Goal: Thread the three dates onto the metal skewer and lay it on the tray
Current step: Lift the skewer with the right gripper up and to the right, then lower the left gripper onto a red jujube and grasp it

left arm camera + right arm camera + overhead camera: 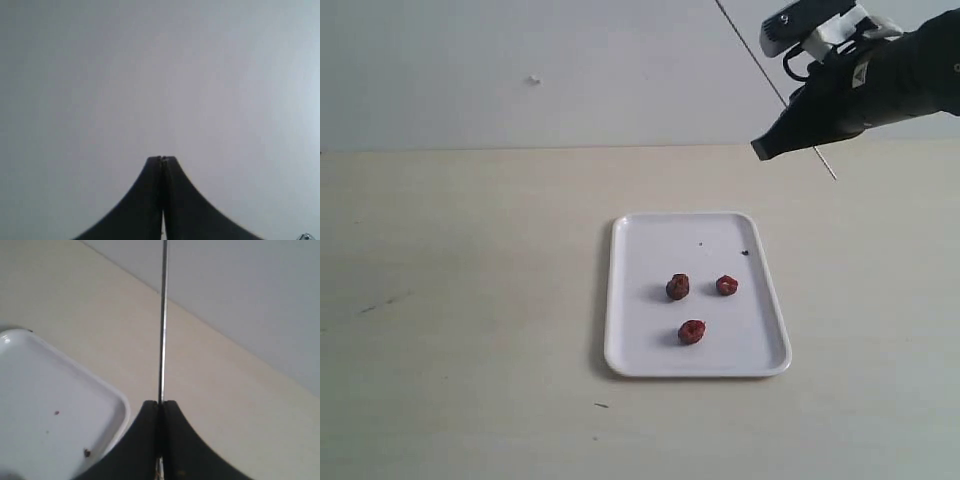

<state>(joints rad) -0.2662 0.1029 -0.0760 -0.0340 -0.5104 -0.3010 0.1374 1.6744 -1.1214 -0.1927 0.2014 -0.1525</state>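
Three dark red-brown dates [678, 287] [726, 285] [691, 331] lie loose on the white tray [650, 250], all in its near half. My right gripper [786, 106] hovers above the table beyond the tray's far right corner, shut on the thin metal skewer [750, 48]. In the right wrist view the skewer [162, 320] runs straight out from the closed fingertips [161, 403], with a corner of the tray [55, 385] beside them. My left gripper [161, 158] is shut on nothing against a plain grey background; it does not appear in the exterior view.
A few tiny black specks [744, 252] lie on the far part of the tray. The pale table [460, 300] meets a grey wall [520, 60] at the back.
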